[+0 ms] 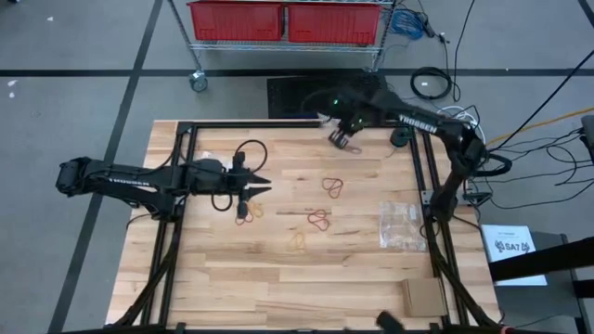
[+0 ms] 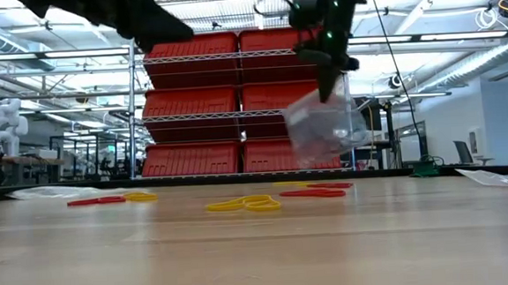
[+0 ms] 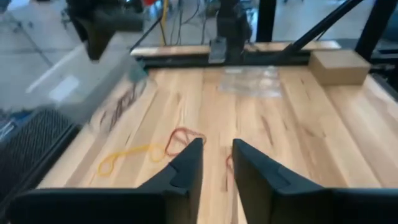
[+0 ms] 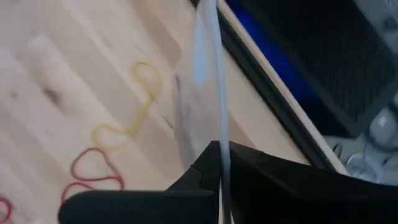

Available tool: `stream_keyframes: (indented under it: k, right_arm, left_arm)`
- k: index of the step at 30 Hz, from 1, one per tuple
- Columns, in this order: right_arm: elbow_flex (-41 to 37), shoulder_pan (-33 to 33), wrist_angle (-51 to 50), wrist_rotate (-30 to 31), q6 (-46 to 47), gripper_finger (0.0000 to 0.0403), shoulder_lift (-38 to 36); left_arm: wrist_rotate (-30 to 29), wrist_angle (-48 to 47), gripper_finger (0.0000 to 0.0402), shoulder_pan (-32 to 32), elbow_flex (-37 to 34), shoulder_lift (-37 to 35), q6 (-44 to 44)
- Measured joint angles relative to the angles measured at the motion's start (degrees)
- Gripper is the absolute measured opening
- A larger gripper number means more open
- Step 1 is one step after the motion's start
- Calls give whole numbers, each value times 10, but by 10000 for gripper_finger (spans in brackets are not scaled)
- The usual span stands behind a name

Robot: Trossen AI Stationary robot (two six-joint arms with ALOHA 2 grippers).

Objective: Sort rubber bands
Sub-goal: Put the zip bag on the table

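Red rubber bands (image 1: 332, 186) and yellow ones (image 1: 297, 242) lie loose in the middle of the wooden table (image 1: 232, 278). Over the table's far edge, my right gripper (image 1: 347, 128) is shut on a clear plastic bag (image 2: 320, 125) with thin dark loops showing through it. My left gripper (image 1: 266, 186) hovers open above the table's left half, pointing toward the right. Rubber bands (image 3: 134, 153) lie just ahead of its fingers (image 3: 186, 169), which hold nothing. My right gripper pinches the clear bag's upper edge (image 4: 214, 140) between its two shut fingers, which slant down from above. The bag hangs below the fingers, clear of the table (image 2: 260, 248).
A second clear bag (image 1: 401, 225) lies flat near the table's right edge. A small cardboard box (image 1: 422, 295) sits at the near right corner. A black frame (image 1: 422, 167) borders the work area. Red bins (image 1: 283, 19) stand beyond the far edge.
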Motion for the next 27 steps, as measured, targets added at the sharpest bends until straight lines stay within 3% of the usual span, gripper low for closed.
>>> stream_keyframes:
  k: [8, 15, 19, 27]
  right_arm:
    - [-1, -85, 13, -89, 46, 0, 0]
    - [-11, -85, 42, -126, 108, 0, 0]
    - [-72, -97, 105, -164, 140, 0, 0]
    - [-260, -105, 285, -169, 192, 0, 0]
  left_arm:
    - [-1, -19, 11, 0, -2, 0, -12]
    - [-2, -47, 6, -5, -2, 3, -16]
    - [-2, -48, 4, -10, -2, 3, -21]
    - [-31, -56, 2, -23, -2, 3, -28]
